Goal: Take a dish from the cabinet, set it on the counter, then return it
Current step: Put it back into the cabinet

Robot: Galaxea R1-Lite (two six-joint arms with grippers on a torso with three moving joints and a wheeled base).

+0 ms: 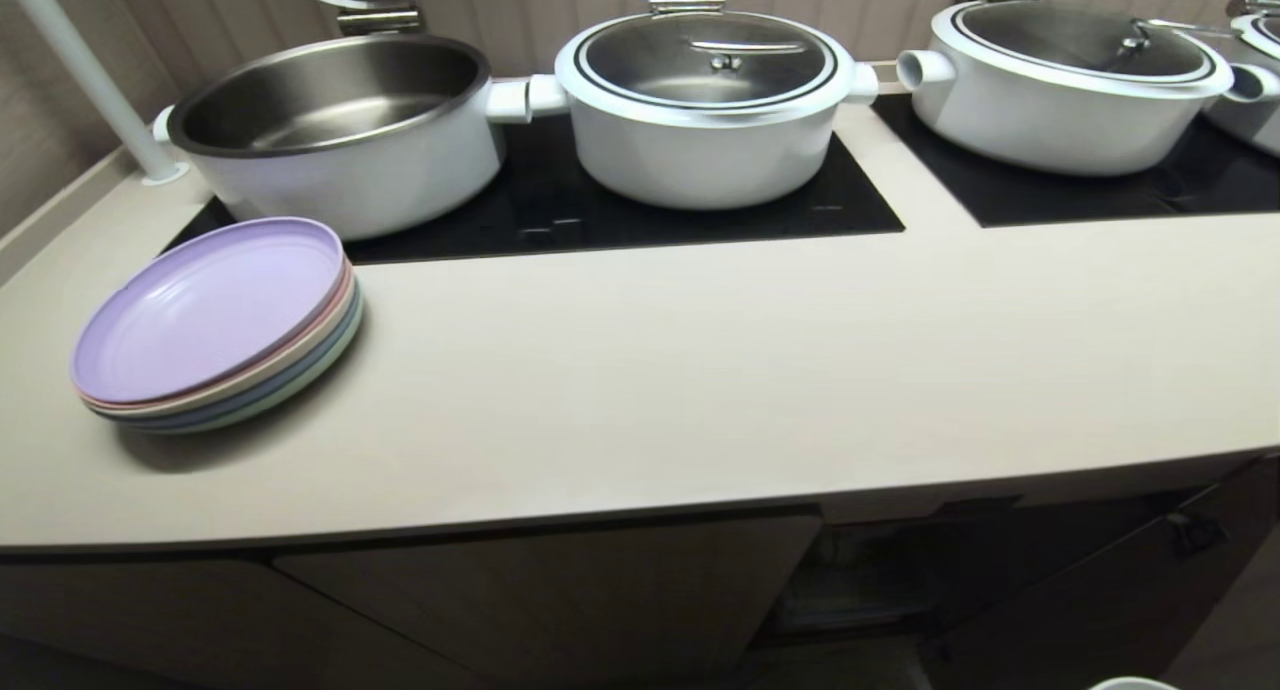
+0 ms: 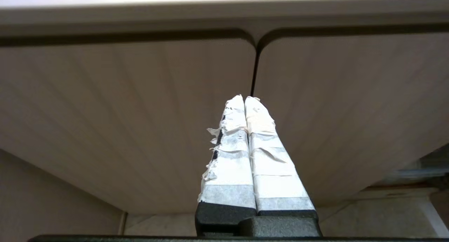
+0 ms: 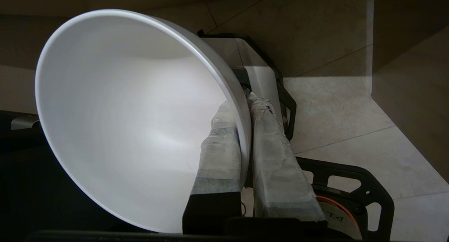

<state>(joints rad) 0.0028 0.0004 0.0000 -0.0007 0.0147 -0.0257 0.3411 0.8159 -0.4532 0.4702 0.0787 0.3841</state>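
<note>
In the right wrist view my right gripper (image 3: pixel 244 102) is shut on the rim of the dish (image 3: pixel 122 112), a plain white bowl. One taped finger lies inside the bowl and the other outside its wall. The bowl hangs tilted on its side above the tiled floor. My left gripper (image 2: pixel 244 99) is shut and empty, pointing at the seam between two fluted beige doors of the cabinet (image 2: pixel 140 112). The head view looks down on the beige counter (image 1: pixel 700 390), with the cabinet (image 1: pixel 560 590) below its front edge and a dark open compartment (image 1: pixel 860 570). Neither arm shows in the head view.
A stack of pastel plates (image 1: pixel 215 325) with a lilac one on top sits on the counter's left. Large white pots (image 1: pixel 705 105) stand on black cooktop panels (image 1: pixel 600 215) at the back. An open cabinet door (image 1: pixel 1120 590) stands at the lower right. My black base frame (image 3: pixel 350 186) is under the bowl.
</note>
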